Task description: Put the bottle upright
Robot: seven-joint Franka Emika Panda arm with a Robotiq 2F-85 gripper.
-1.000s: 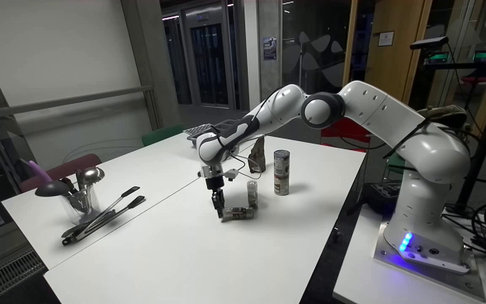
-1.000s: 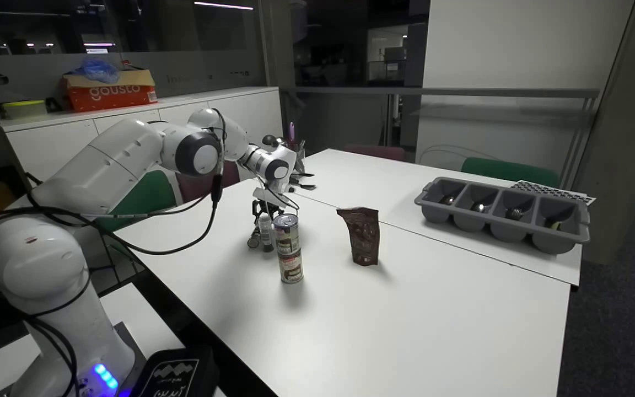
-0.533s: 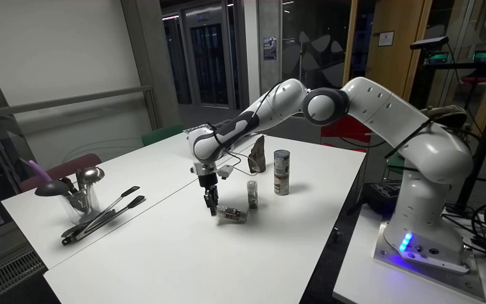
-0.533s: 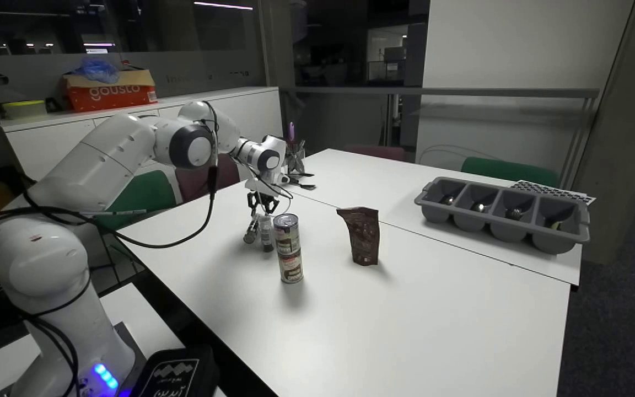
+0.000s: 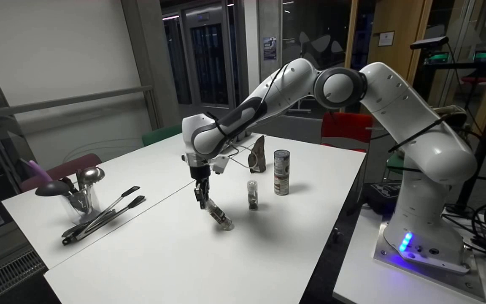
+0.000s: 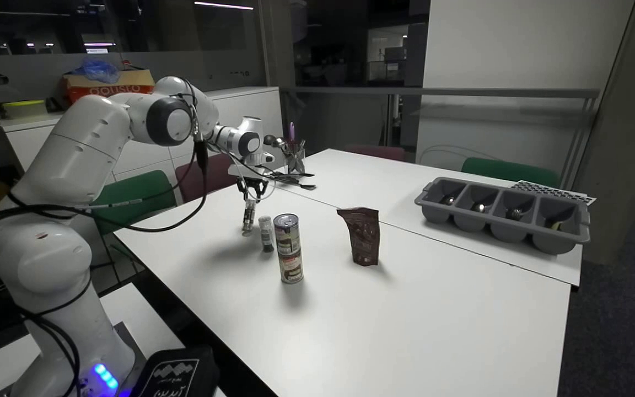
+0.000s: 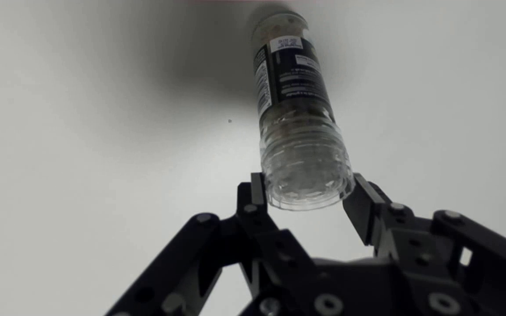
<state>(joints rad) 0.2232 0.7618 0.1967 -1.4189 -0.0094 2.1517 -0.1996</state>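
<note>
The bottle, with a clear top and a dark label, leans at a slant over the white table. My gripper is shut on its clear top end. In the wrist view the fingers press the clear cap from both sides, and the dark-labelled body of the bottle runs away toward the table. Its lower end is at or just above the surface; contact cannot be told. From an exterior view the bottle hangs below the gripper, looking nearly vertical.
Close to the held bottle stands a slim clear bottle. Behind it are two stacked cans and a brown pouch. Tongs and a utensil holder lie farther off. A grey cutlery tray sits on the table's far part.
The bottle was lying flat beside the slim bottle; its gripped end has risen, so it now slants steeply. My gripper has moved up and away from the standing bottle, keeping its hold.
</note>
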